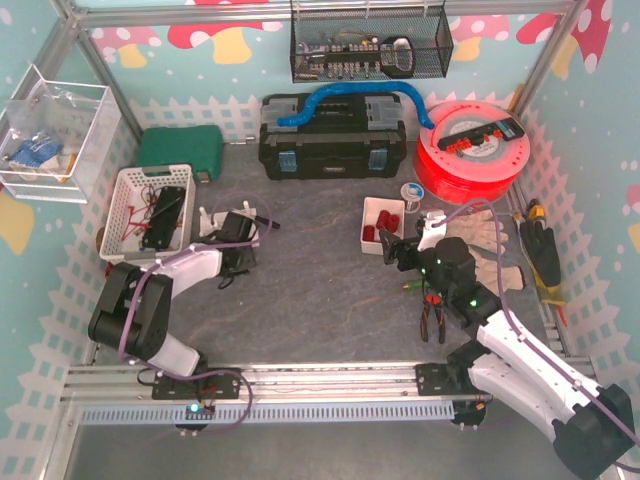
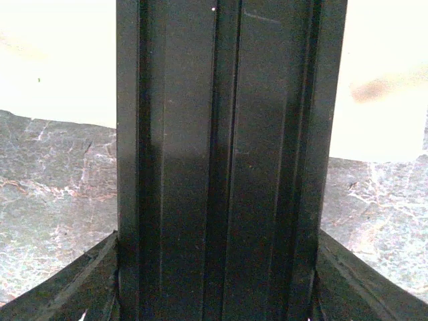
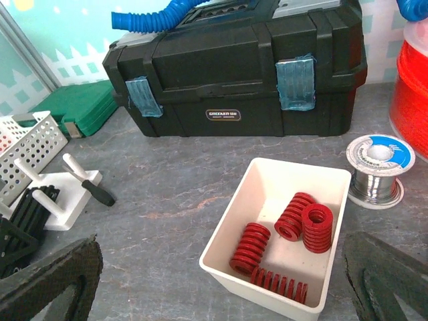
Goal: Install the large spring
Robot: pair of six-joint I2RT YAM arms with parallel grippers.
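The large spring [image 3: 277,284] is a thick ribbed red coil. It is one of three such springs in a white tray [image 3: 267,180], beside a thinner red spring against the near wall. My right gripper [image 3: 221,267] is open and empty, hovering just in front of the tray, which also shows in the top view [image 1: 368,222]. There my right gripper [image 1: 393,250] sits at the tray's near edge. My left gripper [image 1: 238,245] is at a white peg fixture [image 1: 232,220], its fingers [image 2: 60,287] flanking and touching a black ribbed block [image 2: 227,167] that fills the left wrist view.
A black toolbox [image 1: 332,135] and red filament spool [image 1: 470,150] stand at the back. A solder spool [image 3: 380,167] sits right of the tray. A white basket [image 1: 150,205], green case [image 1: 180,150], pliers [image 1: 432,315], gloves [image 1: 490,245] and a screwdriver [image 1: 540,250] lie around.
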